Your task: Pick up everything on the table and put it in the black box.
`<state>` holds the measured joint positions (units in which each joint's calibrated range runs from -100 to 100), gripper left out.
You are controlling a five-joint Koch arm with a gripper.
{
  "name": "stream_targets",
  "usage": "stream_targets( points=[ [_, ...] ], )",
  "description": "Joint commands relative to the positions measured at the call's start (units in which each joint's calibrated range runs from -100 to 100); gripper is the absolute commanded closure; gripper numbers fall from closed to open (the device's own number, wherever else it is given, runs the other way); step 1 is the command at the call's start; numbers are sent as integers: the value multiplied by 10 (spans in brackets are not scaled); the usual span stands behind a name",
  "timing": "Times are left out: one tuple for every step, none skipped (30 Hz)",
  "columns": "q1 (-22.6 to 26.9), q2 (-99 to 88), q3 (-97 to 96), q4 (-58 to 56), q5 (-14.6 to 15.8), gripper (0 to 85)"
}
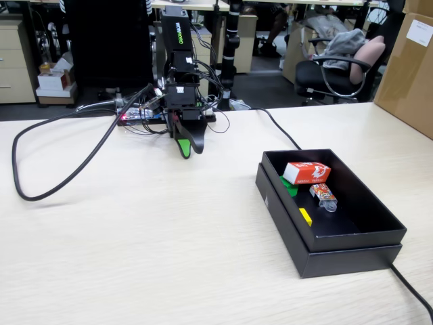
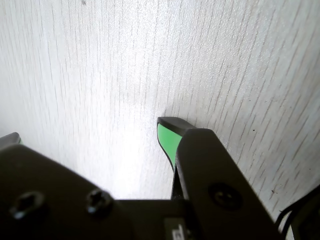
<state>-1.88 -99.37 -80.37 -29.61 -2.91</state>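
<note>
1. The tool (image 1: 185,150) hangs low over bare tabletop (image 1: 135,230), jaws apart, holding nothing.
2. Well to its right in the fixed view, the black box (image 1: 352,254) holds the red carton (image 1: 308,172), green cube (image 1: 289,185) and yellow cube (image 1: 306,217).
3. The task looks finished; the next move likely calls only for rest.

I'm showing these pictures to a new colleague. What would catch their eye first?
Probably the black box at the right of the fixed view, holding the red carton, green cube, yellow cube and a small wrapped packet. Next, the arm folded at the table's far edge, its green-tipped hand hanging empty just above the wood.
</note>
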Motion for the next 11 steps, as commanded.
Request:
stream_targets(
  points=[
    [0,-4,-1,-9,3,351],
    [0,-4,-1,-9,3,351],
    [0,-4,-1,-9,3,351],
    [0,-4,-2,-9,3,351],
    [0,-4,-2,-9,3,351],
    [0,-4,-2,-9,3,351],
    [0,-4,-3,-9,3,351],
    [0,-4,-2,-9,3,351],
    [0,-4,-2,-8,3,351],
    [0,-4,-2,-9,3,351],
    [0,-4,-2,-9,3,351]
  ],
)
